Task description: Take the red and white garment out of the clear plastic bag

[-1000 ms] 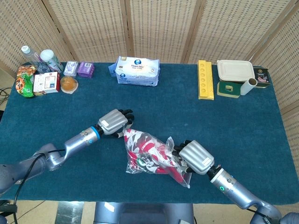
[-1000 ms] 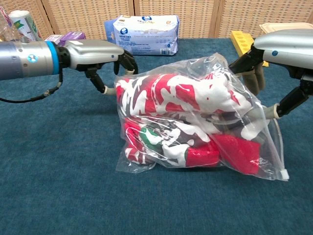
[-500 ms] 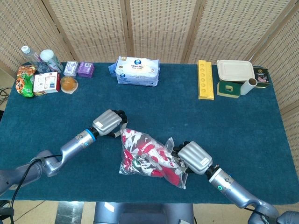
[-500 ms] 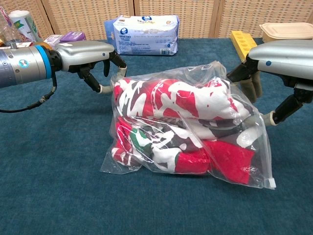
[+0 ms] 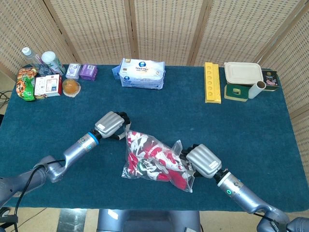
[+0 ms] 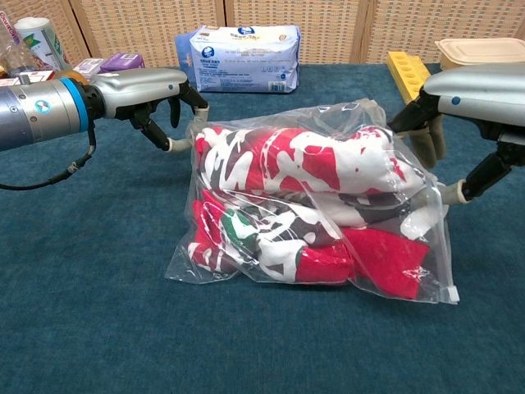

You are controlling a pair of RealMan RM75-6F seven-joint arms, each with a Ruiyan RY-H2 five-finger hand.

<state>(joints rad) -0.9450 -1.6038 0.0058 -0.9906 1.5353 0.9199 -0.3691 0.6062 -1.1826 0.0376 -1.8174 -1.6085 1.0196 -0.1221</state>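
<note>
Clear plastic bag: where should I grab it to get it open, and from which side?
Probably the zip-seal edge of the clear plastic bag, reached from the robot's right. That edge runs down the bag's right end to a white slider tab, so the mouth seems to face the right hand. The left hand could pin the closed far end. The red and white garment fills the bag.

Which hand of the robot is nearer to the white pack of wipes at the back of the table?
The left hand. It is at the bag's rear end, in front of the white pack of wipes. The right hand is at the bag's other end, nearer the table's front edge.
</note>
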